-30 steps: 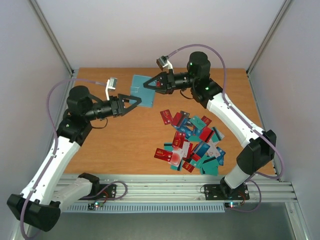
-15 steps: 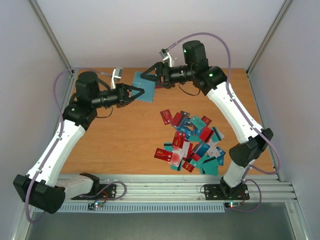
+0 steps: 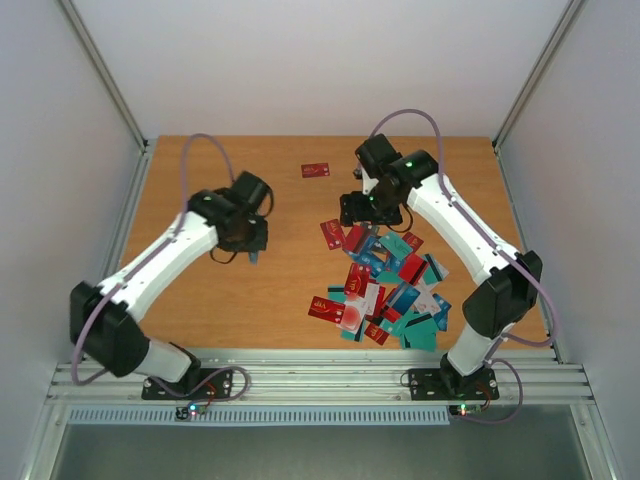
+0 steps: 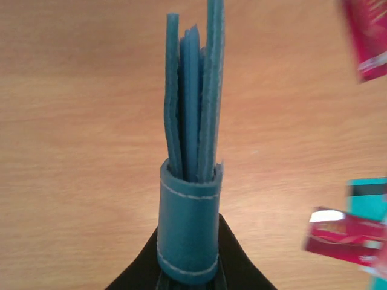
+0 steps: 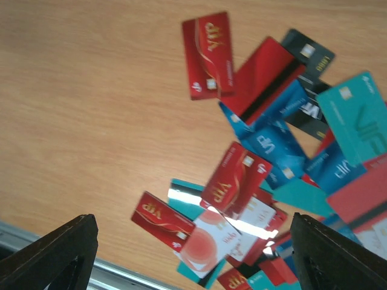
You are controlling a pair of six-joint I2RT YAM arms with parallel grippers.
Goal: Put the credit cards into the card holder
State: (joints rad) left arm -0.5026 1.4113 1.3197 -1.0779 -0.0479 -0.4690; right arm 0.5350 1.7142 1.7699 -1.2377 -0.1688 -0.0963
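In the left wrist view the card holder (image 4: 190, 181), a teal folded wallet, is seen edge on with its layers fanned upward. My left gripper (image 4: 188, 275) is shut on its spine end and holds it over bare wood. From above, the left gripper (image 3: 250, 242) points down left of the pile, with a sliver of the card holder (image 3: 252, 258) showing below it. The credit cards (image 3: 385, 290) lie in a heap of red, teal, blue and white. My right gripper (image 3: 362, 208) hangs open over the heap's upper left; in its wrist view the right gripper (image 5: 193, 260) holds nothing above the credit cards (image 5: 266, 151).
A single red card (image 3: 316, 170) lies apart at the far middle of the table. Another red card (image 5: 208, 55) sits at the heap's edge. The metal rail (image 3: 330, 375) runs along the near edge, and grey walls close in the left and right sides.
The right gripper let go of the card holder and moved down over the heap. The left gripper shut on the holder and swung it down and toward me. A lone red card now shows at the far middle.
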